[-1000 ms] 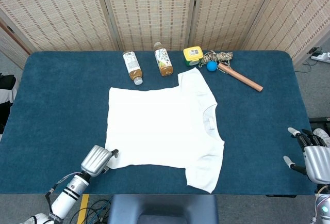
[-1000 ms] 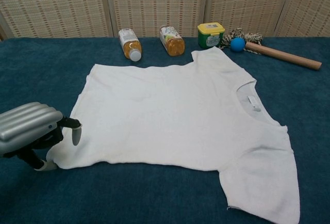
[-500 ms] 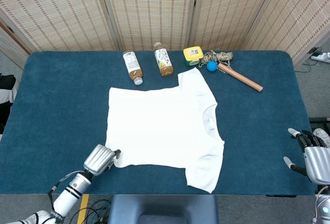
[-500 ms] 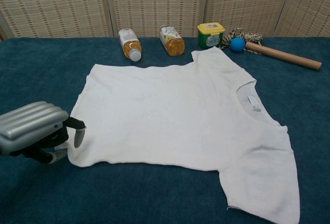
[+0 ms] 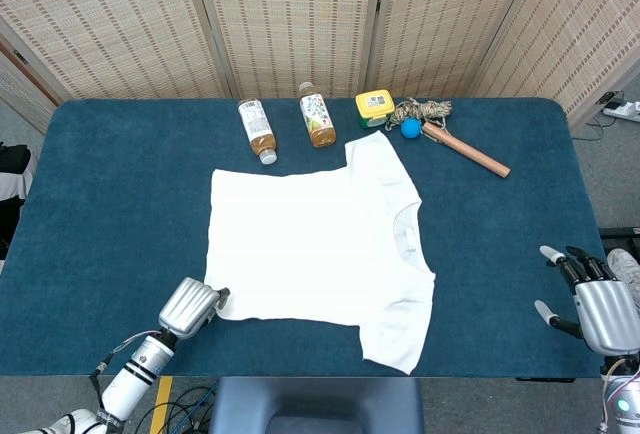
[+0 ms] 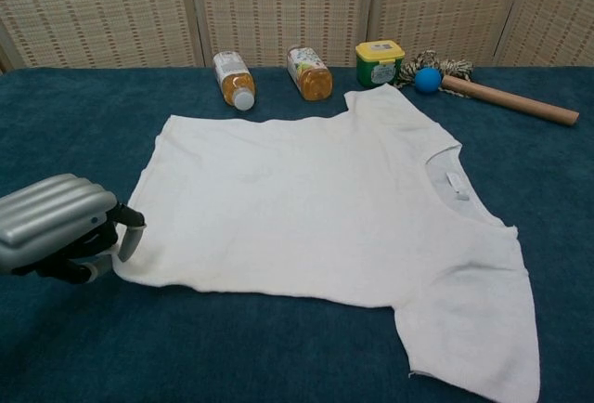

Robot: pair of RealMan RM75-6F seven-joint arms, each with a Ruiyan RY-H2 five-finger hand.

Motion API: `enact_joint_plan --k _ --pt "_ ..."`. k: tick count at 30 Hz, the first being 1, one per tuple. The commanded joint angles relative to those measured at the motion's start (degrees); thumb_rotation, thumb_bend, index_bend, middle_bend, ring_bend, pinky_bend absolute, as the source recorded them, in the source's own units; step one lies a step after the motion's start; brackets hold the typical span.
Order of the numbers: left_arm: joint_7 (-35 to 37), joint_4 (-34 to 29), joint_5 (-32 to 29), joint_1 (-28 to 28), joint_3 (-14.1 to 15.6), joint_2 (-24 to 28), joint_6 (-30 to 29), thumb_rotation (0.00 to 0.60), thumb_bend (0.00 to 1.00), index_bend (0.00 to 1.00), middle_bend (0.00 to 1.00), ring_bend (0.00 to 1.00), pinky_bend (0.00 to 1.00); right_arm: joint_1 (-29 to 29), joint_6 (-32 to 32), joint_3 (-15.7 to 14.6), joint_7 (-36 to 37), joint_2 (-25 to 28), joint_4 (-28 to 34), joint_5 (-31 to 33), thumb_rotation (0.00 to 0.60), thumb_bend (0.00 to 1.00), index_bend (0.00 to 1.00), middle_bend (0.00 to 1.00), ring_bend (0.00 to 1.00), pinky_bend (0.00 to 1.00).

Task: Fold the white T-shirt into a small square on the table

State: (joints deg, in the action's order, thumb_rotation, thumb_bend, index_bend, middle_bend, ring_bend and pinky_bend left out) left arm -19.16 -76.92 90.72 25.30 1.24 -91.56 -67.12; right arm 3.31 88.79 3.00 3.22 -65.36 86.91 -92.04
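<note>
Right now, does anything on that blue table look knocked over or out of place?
Two tea bottles lie on their sides behind the white T-shirt. The shirt itself lies flat and unfolded, collar to the right. Nothing is spilled.

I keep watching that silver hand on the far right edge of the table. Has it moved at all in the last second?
Yes. In the head view the right hand has crept left, inward over the table, toward the T-shirt.

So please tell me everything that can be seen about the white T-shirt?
The white T-shirt looks like soft cotton. It lies flat and unfolded on the blue table, its collar toward the robot's right, with a small label inside the neck. One short sleeve points at the bottles, the other reaches the near edge. The left hand pinches its near-left hem corner, and the fingers lift the cloth slightly.
</note>
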Motion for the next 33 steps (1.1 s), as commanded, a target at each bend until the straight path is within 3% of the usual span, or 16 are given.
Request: enact_joint_plan --k 1,8,9,13,17,24,33 --pt "-3.7 0.6 0.6 -0.8 0.4 -0.5 -1.6 0.600 0.48 0.63 0.97 0.88 0.95 0.8 2.7 -1.1 0.8 -2.7 -3.6 -5.2 0.600 0.28 0.16 0.42 0.27 0.27" --pt "-6.2 -2.0 -0.5 -1.3 0.5 0.2 -1.5 0.600 0.48 0.63 0.97 0.88 0.95 4.2 -0.4 -3.5 -0.6 -5.1 -6.5 -11.0 0.600 0.29 0.16 0.49 0.38 0.39" --pt "-6.5 -2.4 -0.5 -1.4 0.5 0.3 -1.5 0.600 0.48 0.63 0.97 0.88 0.95 4.9 -1.2 -3.8 -0.9 -5.2 -6.5 -11.7 0.600 0.29 0.16 0.51 0.42 0.44" --pt "-7.0 -3.9 -1.1 -1.5 0.8 0.6 -1.1 0.600 0.48 0.63 0.97 0.88 0.95 8.2 -8.3 -5.9 -2.6 -5.1 -5.0 -13.2 0.600 0.27 0.18 0.68 0.71 0.79" --pt "-7.3 -4.5 -1.7 -1.7 0.8 0.6 -0.8 0.600 0.48 0.63 0.97 0.88 0.95 11.7 -16.4 -7.2 -4.6 -5.8 -2.6 -12.8 0.600 0.21 0.26 0.83 0.86 0.93" --pt "-6.7 -4.8 -2.2 -1.8 0.7 0.3 -0.7 0.600 0.48 0.63 0.97 0.88 0.95 15.5 -23.9 -8.1 -4.8 -10.1 -5.0 -11.3 0.600 0.20 0.37 0.89 0.93 0.99" --pt "-6.2 -4.6 -2.6 -1.8 0.4 -0.1 -0.8 0.600 0.48 0.63 0.97 0.88 0.95 17.6 -24.5 -8.2 -4.2 -14.8 -10.8 -11.1 0.600 0.20 0.44 0.90 0.94 1.00"
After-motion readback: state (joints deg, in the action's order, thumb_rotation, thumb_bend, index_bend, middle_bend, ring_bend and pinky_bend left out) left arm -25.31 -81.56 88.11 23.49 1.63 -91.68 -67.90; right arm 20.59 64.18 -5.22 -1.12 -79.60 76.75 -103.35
